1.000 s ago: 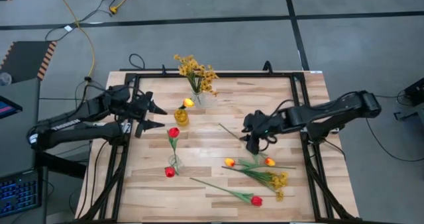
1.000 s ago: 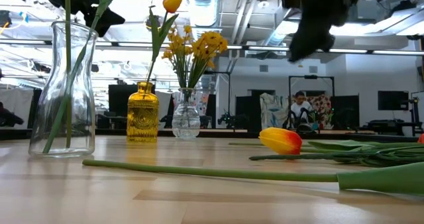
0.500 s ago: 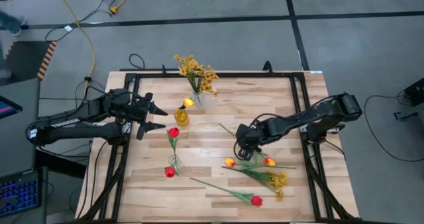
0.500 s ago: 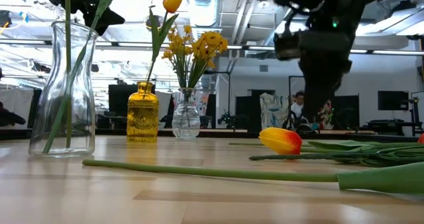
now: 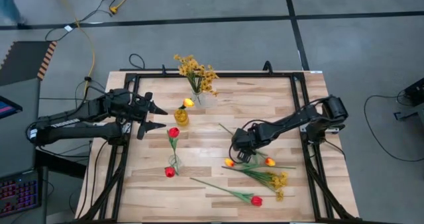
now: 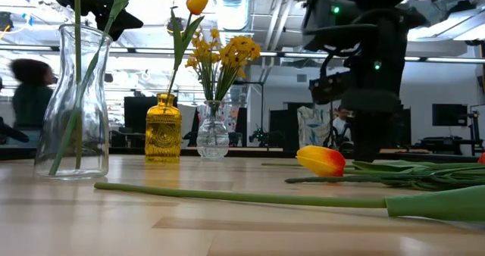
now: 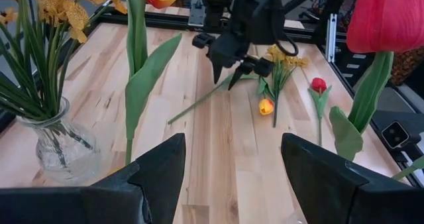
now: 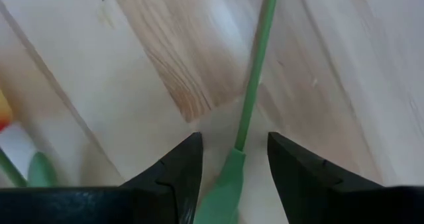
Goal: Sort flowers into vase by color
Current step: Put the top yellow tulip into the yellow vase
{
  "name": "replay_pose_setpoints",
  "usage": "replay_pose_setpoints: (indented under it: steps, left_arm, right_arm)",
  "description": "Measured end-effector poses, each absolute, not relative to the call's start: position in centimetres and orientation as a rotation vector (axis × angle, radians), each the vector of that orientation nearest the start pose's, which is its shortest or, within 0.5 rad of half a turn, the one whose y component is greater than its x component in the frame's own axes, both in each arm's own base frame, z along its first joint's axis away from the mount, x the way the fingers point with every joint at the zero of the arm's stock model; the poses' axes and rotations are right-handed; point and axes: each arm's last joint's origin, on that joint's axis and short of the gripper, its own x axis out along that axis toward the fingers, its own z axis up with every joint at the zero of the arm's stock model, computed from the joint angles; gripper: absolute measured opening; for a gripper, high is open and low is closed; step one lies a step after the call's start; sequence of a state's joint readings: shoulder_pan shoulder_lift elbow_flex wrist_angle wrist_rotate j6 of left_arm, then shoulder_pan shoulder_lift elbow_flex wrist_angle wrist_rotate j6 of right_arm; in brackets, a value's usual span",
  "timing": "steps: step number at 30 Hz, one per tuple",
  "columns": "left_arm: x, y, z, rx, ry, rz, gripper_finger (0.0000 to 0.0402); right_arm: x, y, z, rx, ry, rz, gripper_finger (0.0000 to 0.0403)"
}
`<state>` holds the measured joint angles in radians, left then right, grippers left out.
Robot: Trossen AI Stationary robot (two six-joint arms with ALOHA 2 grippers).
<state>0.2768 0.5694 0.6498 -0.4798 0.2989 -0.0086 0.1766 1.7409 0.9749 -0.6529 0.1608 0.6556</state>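
Observation:
My right gripper (image 8: 233, 138) is open and points down over the table's middle right (image 5: 242, 152). Its fingers stand on either side of a green stem (image 8: 255, 71) without touching it. The stem lies on the table and runs to a yellow-orange tulip (image 5: 269, 162). Beside it lie a second yellow-orange tulip (image 5: 229, 162), a mustard-yellow spray (image 5: 278, 181) and a red tulip (image 5: 256, 201). Red tulips (image 5: 173, 132) stand in a clear vase (image 6: 72, 104). A yellow vase (image 5: 181, 116) holds a yellow-orange tulip, and a glass vase (image 5: 199, 98) holds yellow sprays. My left gripper (image 5: 163, 117) waits open at the left.
A black frame (image 5: 299, 105) runs round the wooden table top. The three vases stand in the left and far middle part. Bare wood lies between the vases and the loose flowers. People and equipment show in the room beyond the table.
My right gripper has come down to just above the table and shifted toward the table's left and near edges. It has tipped from slanting to pointing almost straight down, over the loose flowers' stems. A person has come into view in the room behind.

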Motion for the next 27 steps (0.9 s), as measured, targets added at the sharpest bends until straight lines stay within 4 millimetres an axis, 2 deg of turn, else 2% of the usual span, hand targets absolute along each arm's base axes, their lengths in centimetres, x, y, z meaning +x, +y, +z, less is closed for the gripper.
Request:
replay_pose_setpoints:
  steps: [5,13,17,21,27]
  left_arm:
    - [12.3,2.6,28.8,-0.122,0.383,-0.020,0.0236]
    - [12.3,2.6,28.8,-0.122,0.384,-0.020,0.0236]
    - [12.3,2.6,28.8,-0.122,0.383,-0.020,0.0236]
    - [12.3,2.6,28.8,-0.122,0.383,-0.021,0.0236]
    - [12.3,2.6,28.8,-0.122,0.383,-0.020,0.0236]
  right_arm:
    - [29.5,4.0,13.9,0.329,1.344,-0.460,0.0165]
    - [29.3,3.5,14.3,0.335,1.341,-0.471,0.0062]
    - [29.3,3.6,14.3,0.338,1.347,-0.464,0.0025]
    - [29.3,3.6,14.3,0.340,1.353,-0.452,0.0023]
    - [29.3,3.6,14.9,0.284,1.394,-0.413,0.0041]
